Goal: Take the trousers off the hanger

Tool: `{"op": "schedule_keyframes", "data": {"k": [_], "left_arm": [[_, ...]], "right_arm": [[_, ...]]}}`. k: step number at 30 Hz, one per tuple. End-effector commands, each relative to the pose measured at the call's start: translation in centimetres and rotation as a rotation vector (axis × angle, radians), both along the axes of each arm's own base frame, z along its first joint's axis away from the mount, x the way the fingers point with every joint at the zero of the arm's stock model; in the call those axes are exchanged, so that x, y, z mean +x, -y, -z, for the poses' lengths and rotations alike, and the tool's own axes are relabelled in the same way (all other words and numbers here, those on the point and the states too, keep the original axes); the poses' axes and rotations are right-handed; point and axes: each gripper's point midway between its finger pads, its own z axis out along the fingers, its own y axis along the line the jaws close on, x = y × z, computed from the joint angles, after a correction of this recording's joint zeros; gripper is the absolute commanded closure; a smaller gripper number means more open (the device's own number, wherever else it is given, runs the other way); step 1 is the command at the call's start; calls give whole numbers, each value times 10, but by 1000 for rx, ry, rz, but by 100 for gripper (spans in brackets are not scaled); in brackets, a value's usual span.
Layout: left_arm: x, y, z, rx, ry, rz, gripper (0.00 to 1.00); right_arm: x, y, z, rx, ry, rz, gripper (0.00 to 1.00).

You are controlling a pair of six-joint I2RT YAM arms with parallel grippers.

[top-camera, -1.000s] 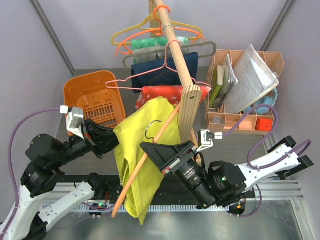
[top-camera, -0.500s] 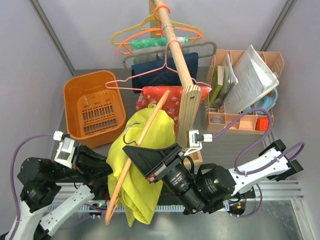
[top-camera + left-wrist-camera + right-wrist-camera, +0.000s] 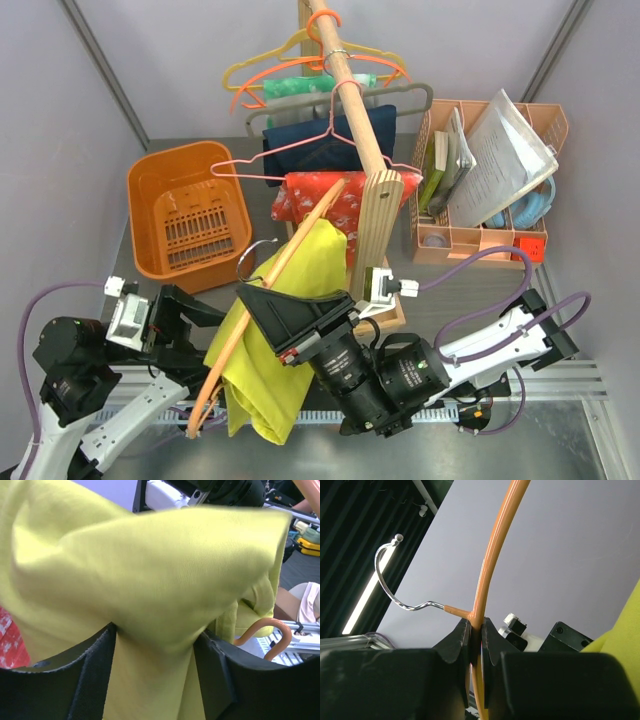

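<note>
**A:** Where do the trousers point(image 3: 268, 335) sit?

**B:** Draped over the peach hanger point(image 3: 491, 555), hanging down between the two arms above the near table edge. The right gripper point(image 3: 476, 630) is clamped on the hanger's thin rod just by the metal hook point(image 3: 395, 585), holding it aloft at a slant.

**A:** And the left gripper point(image 3: 155, 655)?

**B:** Its fingers point(image 3: 95, 660) are open around a bunched fold of the yellow-green fabric. It isn't pinching now, and the cloth fills the wrist view, so I can't see how much is between them.

**A:** What could spoil the pull?

**B:** The fabric is thin, so a shallow pinch may slide out. If the cloth catches on the lower bar, the pull drags the hanger too, and the round rod could twist in the right fingers.

**A:** Anything nearby?

**B:** The hanger's upper tip lies close to the red patterned cloth point(image 3: 300, 195) and the wooden rail point(image 3: 362, 135). A swing could snag either.
</note>
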Motion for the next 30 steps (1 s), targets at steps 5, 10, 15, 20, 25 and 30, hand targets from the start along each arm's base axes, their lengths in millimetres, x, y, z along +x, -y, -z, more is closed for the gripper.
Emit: {"op": "schedule_keyframes", "data": {"k": [5,10,15,20,25,30], "left_arm": [[-32,-12,-18,-50,160,108,24],[-35,-12,-6,-19,161,126,0],[-34,-19,-11,-46,173,73,0],[-35,-28,-15,-69,162,14,0],[-20,-16,-18,-80,57,6,0],[12,-8,-7,-66,42,-131,0]], "right_arm": [[10,45,-61,226,26,19,99],[11,49,-62,219,34,28,99],[11,52,-67,230,46,30,99],[11,55,-69,247,47,23,99],[10,54,-71,274,48,24,99],[8,51,-72,288,53,24,99]]}}
